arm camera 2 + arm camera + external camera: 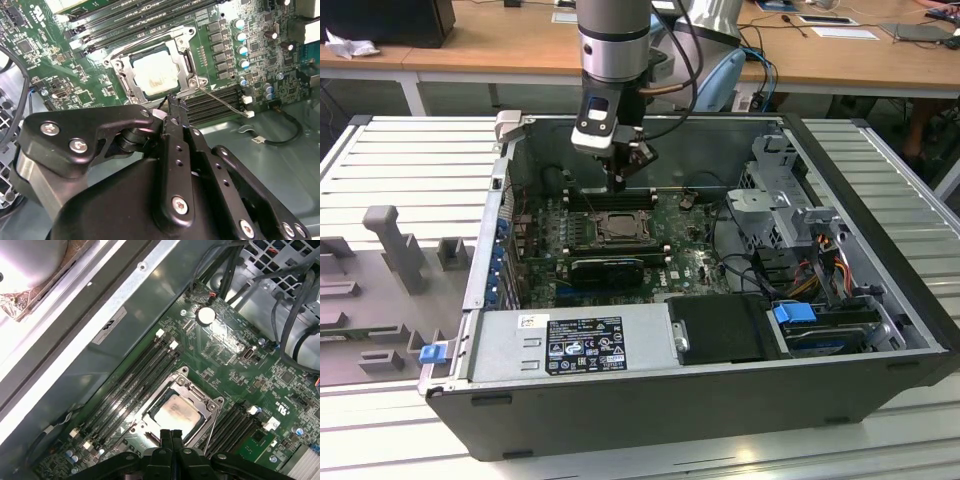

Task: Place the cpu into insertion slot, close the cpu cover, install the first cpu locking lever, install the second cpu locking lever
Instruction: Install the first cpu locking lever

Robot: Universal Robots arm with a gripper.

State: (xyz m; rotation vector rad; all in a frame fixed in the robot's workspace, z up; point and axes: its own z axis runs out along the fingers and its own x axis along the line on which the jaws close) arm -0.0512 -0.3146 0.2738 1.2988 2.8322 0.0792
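**Exterior view.** 1 arm. Its pincer (618, 183) hangs inside the open computer case (650, 410). The case lies on its side on the table (410, 150), so the board faces up. The pincer is just above the socket (620, 228).

**Second wrist view.** 1 cpu (157, 72) sits in the socket. The cpu cover (123, 75) lies flat around it, apparently to hold it down. 1 thin lever (222, 101) stands free beside the socket, unlatched. The pincer is closed on nothing, its tips pressed together, probably to act as a narrow pusher.

**First wrist view.** The joined fingers (165, 437) point at the near edge of the cpu cover, close to the free lever.
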